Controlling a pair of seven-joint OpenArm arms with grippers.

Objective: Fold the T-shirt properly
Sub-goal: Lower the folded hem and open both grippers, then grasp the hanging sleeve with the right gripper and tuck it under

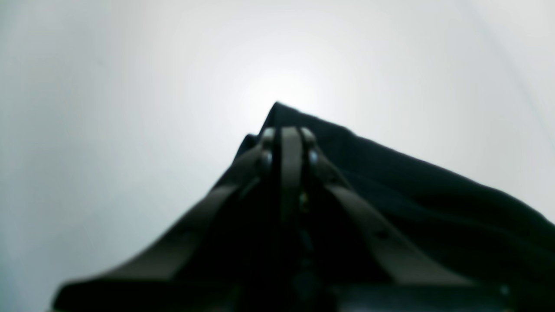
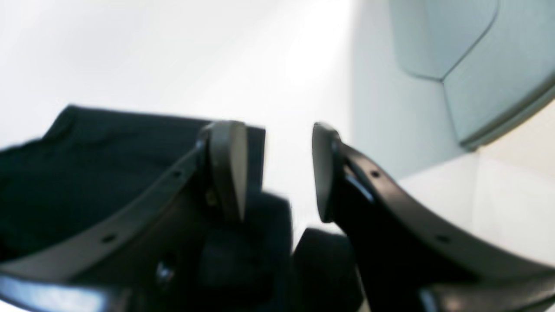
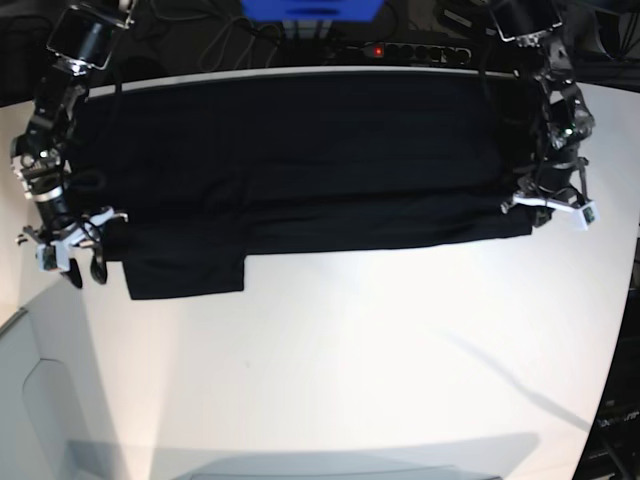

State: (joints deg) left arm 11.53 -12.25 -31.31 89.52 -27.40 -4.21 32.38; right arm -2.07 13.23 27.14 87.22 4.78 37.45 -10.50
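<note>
Bare white tabletop fills everything nearest me, from about four o'clock round to eight o'clock. Beyond it the T-shirt lies flat across the far half of the table, a long black band running from nine o'clock to three o'clock, with one lower flap hanging down toward me at about eight o'clock and its far edge reaching the table's back rim.

At three o'clock the left gripper sits on the shirt's end; in the left wrist view the left gripper has its fingers pressed together, with a peak of black cloth rising just behind the tips, so it looks to be pinching the T-shirt.

At nine o'clock the right gripper stands just beside the shirt's other end. From its own camera the right gripper is about half open, with white table showing in the gap and the T-shirt lying behind one finger.

Farthest off, at twelve o'clock, a power strip with a red light sits behind the table.
</note>
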